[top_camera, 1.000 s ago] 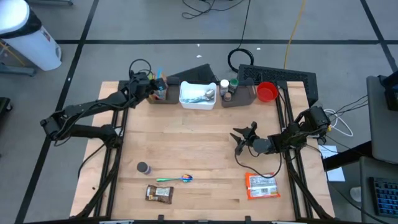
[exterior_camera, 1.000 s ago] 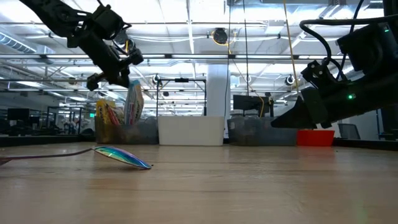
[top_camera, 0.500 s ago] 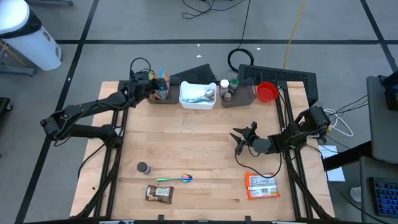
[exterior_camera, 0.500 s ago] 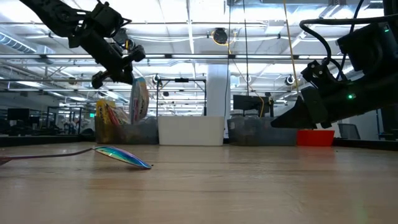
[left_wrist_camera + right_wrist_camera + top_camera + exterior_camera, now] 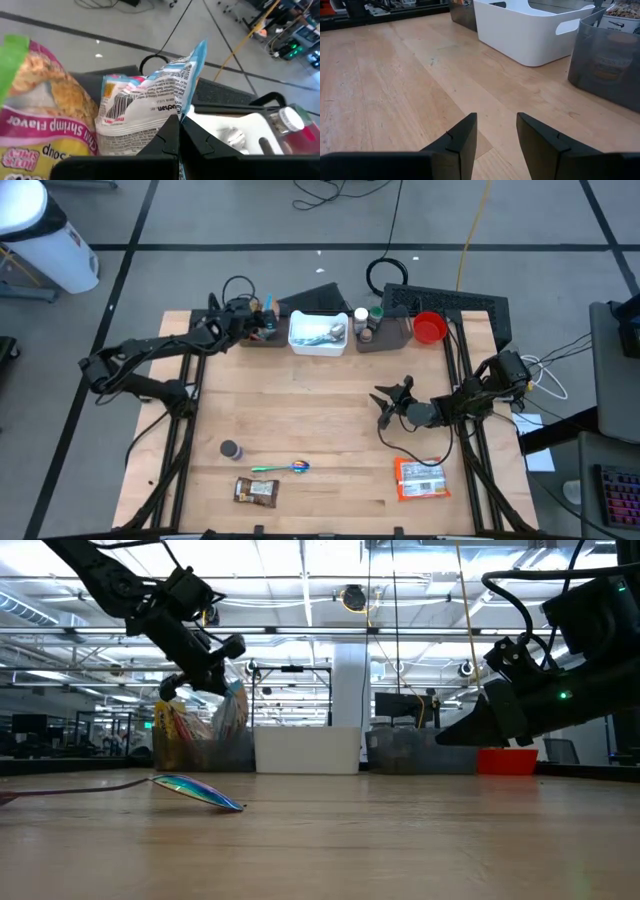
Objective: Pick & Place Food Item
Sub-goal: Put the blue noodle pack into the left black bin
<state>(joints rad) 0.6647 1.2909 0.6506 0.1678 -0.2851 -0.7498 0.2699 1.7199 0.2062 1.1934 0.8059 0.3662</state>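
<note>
My left gripper is over the grey bin at the table's far left and is shut on a blue-and-white snack packet. In the low view this packet hangs under the gripper. Its lower end dips into the bin beside a pink shrimp-flavour packet. My right gripper waits open above the bare wood at the table's middle right. My left gripper pinches the blue-and-white packet by one edge between its two shut fingers. The fingers slant down from the table's left. The packet hangs tilted below the fingers, with its lower end among the other packets in the grey bin.
A white bin, a grey bin with bottles and a red bowl line the far edge. Near the front lie an orange packet, a brown bar, a shiny spoon and a small dark jar.
My left gripper has gone toward the table's right and down over the grey bin, tipping up to point more level. The blue-and-white packet went with it and now hangs lower, its bottom inside the bin.
</note>
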